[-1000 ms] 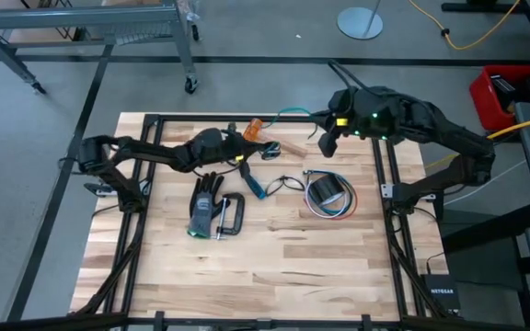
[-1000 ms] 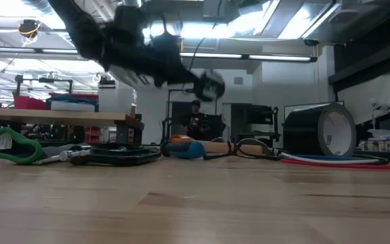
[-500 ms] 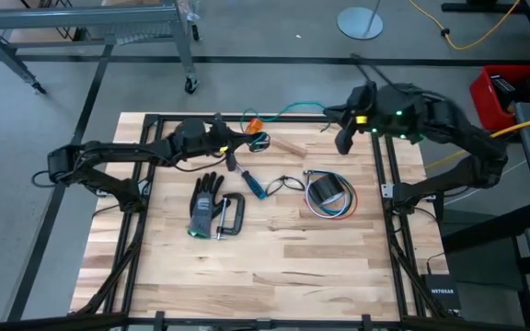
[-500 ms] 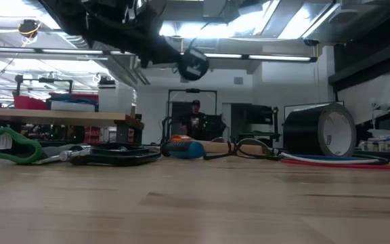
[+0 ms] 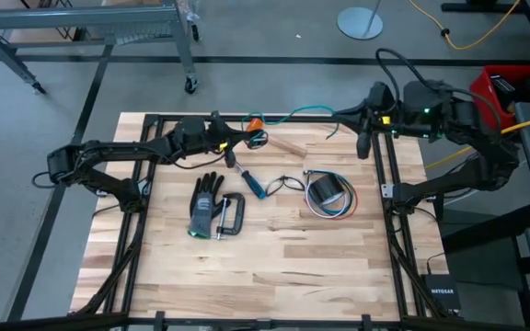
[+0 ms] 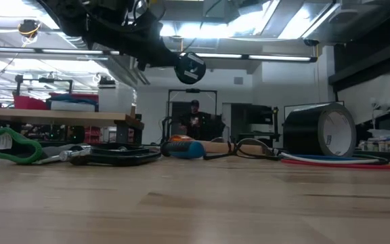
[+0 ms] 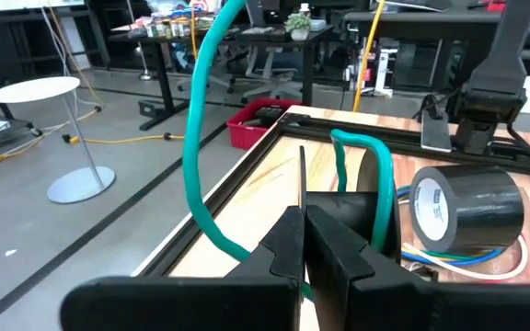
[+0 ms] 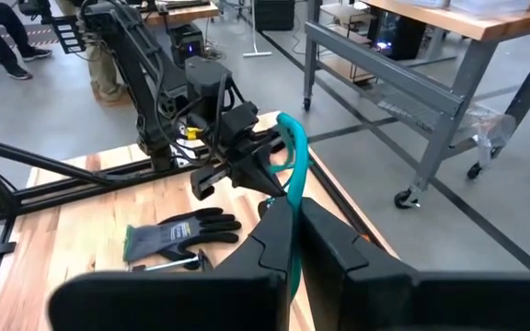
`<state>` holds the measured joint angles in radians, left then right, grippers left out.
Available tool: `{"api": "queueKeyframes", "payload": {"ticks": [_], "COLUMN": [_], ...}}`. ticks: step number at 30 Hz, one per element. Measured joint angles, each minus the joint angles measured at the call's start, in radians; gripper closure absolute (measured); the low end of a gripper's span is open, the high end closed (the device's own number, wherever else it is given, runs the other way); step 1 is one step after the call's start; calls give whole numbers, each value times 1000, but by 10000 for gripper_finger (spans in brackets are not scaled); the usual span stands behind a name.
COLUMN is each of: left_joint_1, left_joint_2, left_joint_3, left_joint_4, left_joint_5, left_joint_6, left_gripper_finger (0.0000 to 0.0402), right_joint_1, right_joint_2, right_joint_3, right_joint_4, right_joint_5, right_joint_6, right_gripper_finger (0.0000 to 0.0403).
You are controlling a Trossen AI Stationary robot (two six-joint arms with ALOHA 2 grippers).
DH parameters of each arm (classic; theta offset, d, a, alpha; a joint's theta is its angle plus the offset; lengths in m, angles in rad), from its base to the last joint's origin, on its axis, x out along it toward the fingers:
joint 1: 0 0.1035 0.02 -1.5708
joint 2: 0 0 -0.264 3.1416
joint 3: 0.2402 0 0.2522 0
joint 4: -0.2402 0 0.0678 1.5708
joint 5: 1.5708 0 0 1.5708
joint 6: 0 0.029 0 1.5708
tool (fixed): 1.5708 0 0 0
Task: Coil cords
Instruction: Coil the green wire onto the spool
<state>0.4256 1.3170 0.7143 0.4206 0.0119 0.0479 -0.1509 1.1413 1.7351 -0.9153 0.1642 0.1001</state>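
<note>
We see one teal cord [image 5: 306,113] pinched between two closed grippers, left [image 5: 247,138] and right [image 5: 362,145].

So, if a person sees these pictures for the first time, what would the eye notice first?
Probably the teal-green cord, stretched in the air above the table's far edge between the left gripper and the right gripper, both shut on it. Next, the black tape roll standing on coiled red, white and blue wires, right of centre.
</note>
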Motion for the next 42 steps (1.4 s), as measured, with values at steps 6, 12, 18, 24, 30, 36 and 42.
{"api": "queueKeyframes", "payload": {"ticks": [6, 12, 18, 24, 30, 36, 42], "left_joint_1": [1, 1, 1, 0, 0, 0, -2], "left_joint_2": [0, 0, 0, 0, 0, 0, 0], "left_joint_3": [0, 0, 0, 0, -1, -1, -1], "left_joint_4": [0, 1, 9, 10, 9, 20, 138], "left_joint_5": [-1, -1, 0, -1, 0, 5, 62], "left_joint_6": [0, 7, 15, 31, 41, 38, 37], "left_gripper_finger": [401, 401, 401, 401, 401, 401, 401], "right_joint_1": [0, 0, 0, 0, 0, 0, 0], "right_joint_2": [2, 22, 61, 115, 152, 152, 152], "right_joint_3": [0, 0, 0, 0, -1, -1, -1], "right_joint_4": [0, 0, 36, 60, 62, 66, 19], "right_joint_5": [0, 0, -3, -52, -40, -3, 10], "right_joint_6": [0, 0, -1, -1, -3, -5, -5], "right_gripper_finger": [384, 384, 381, 332, 265, 235, 233]}}
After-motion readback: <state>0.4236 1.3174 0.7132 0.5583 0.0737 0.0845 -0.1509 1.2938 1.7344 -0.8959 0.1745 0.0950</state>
